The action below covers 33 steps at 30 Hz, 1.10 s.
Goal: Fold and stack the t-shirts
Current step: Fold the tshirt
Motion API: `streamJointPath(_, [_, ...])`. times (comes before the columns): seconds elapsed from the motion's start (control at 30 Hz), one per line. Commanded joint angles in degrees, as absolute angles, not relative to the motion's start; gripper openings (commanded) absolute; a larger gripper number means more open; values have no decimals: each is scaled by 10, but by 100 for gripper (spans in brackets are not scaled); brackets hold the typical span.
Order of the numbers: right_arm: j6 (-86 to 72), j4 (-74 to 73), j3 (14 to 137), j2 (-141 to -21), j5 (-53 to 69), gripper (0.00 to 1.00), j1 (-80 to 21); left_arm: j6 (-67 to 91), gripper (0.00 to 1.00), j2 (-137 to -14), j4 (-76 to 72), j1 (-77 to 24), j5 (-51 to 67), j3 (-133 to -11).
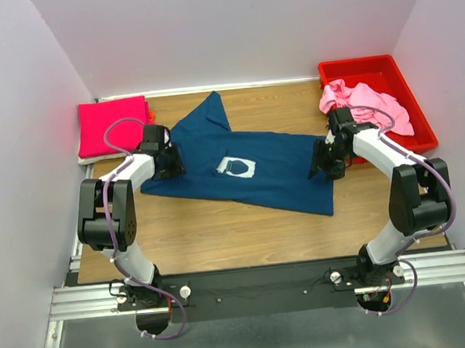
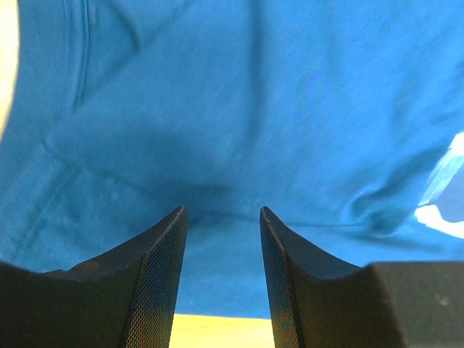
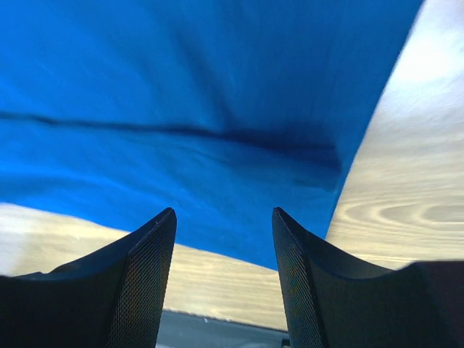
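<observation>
Three t-shirts are in view, one of each colour. The navy blue cotton t-shirt (image 1: pixel 281 170) lies spread out, roughly flat, across the middle of the wooden table (image 1: pixel 221 232), its single white square print (image 1: pixel 237 166) facing up and one sleeve pointing toward the far wall. The magenta t-shirt (image 1: pixel 113 126) sits folded into a neat rectangle at the far left corner of the table, apart from the navy one. A pale layer shows under its near edge, and what that is cannot be told. The light pink t-shirt (image 1: pixel 365 101) is crumpled in a heap inside the one red plastic bin (image 1: pixel 386 67) at the far right, spilling over the bin's left rim.

Two grippers are at the navy shirt, one at each end. The left gripper (image 2: pixel 221 210) is low over the shirt's left side near the sleeve, fingers spread apart with wrinkled blue cloth, its edge and a strip of bare wood seen in the gap. The right gripper (image 3: pixel 223 212) is at the shirt's right edge, fingers likewise spread, with the hem and bare wood showing between them. Neither is pinching fabric. Nothing lies on top of the navy shirt other than the two arms reaching over its ends
</observation>
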<state>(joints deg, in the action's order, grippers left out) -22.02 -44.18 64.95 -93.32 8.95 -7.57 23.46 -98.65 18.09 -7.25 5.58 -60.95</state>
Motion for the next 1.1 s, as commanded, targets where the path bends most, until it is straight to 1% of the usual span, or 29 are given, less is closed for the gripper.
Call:
streamJointPath(0.0, [-206,-410,585,-927,155,63,-83,243,53,-992,155,-74,59,-582])
streamJointPath(0.17, [-205,-407,528,-925,166,63,-84,239,53,-1004,148,-74,50,-562])
streamJointPath(0.33, [-238,-417,474,-930,152,63,-84,253,52,-976,173,-74,26,-518])
streamJointPath(0.43, [-261,-441,454,-926,108,63,-84,276,51,-942,197,-74,9,-480])
streamJointPath(0.57, [-284,-487,462,-928,70,64,-85,309,51,-887,224,-74,20,-429])
streamJointPath(0.67, [-290,-516,465,-932,62,64,-84,334,51,-836,240,-74,26,-400])
streamJointPath(0.73, [-292,-526,467,-924,62,65,-84,337,51,-815,265,-74,22,-403])
streamJointPath(0.87, [-280,-549,512,-912,50,66,-84,334,51,-770,300,-74,38,-431])
streamJointPath(0.93, [-266,-565,570,-918,47,67,-85,324,51,-749,303,-74,46,-449])
streamJointPath(1.0, [-255,-571,634,-938,54,67,-84,311,51,-749,297,-74,53,-482])
streamJointPath(1.07, [-243,-573,672,-952,61,67,-84,302,51,-767,273,-74,68,-516])
